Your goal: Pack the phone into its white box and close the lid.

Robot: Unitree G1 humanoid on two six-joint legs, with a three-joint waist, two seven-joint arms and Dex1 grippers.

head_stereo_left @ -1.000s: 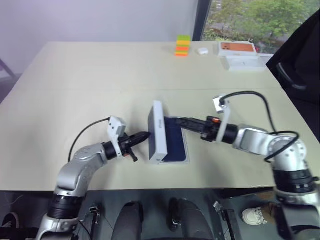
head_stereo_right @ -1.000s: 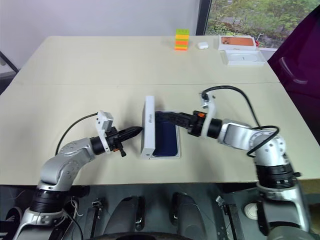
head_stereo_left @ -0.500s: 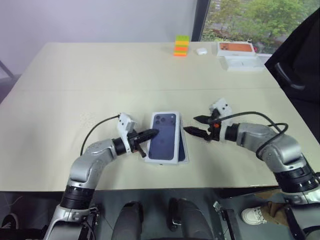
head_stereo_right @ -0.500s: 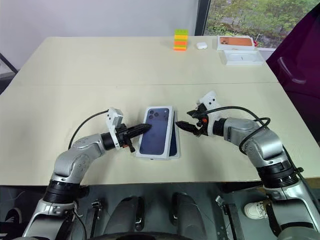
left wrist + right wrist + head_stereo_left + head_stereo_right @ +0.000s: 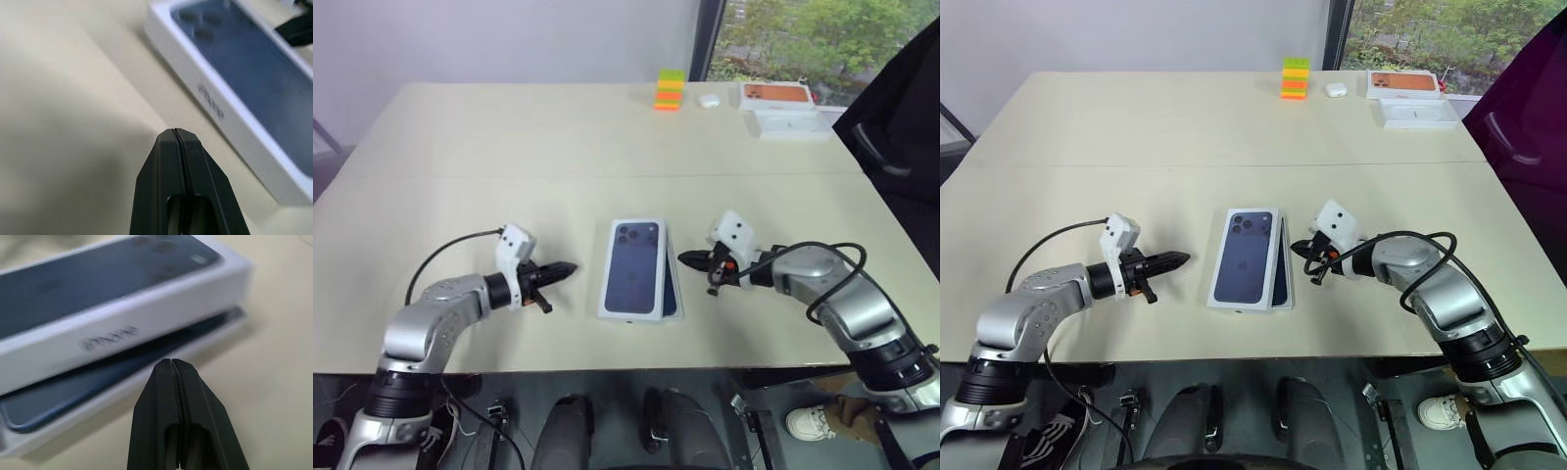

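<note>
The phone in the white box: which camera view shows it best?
The right wrist view: the phone lies in the white box, with the lid askew over it. The eye views show a dark strip. The left wrist view has the lid.

A pale beige table [image 5: 509, 147] carries the scene, a seam running across its middle. Near its front edge sits the white box [image 5: 672, 311], directly on the surface, with the lid [image 5: 633, 266] lying askew on top, printed face up, leaving a strip of the box's right side uncovered. Well beyond the box, at the far right of the table, stand a stack of coloured blocks [image 5: 670, 89], a small white case [image 5: 709, 100] just beside it, an orange-pictured box [image 5: 776, 94] and a white insert [image 5: 790, 123].
</note>
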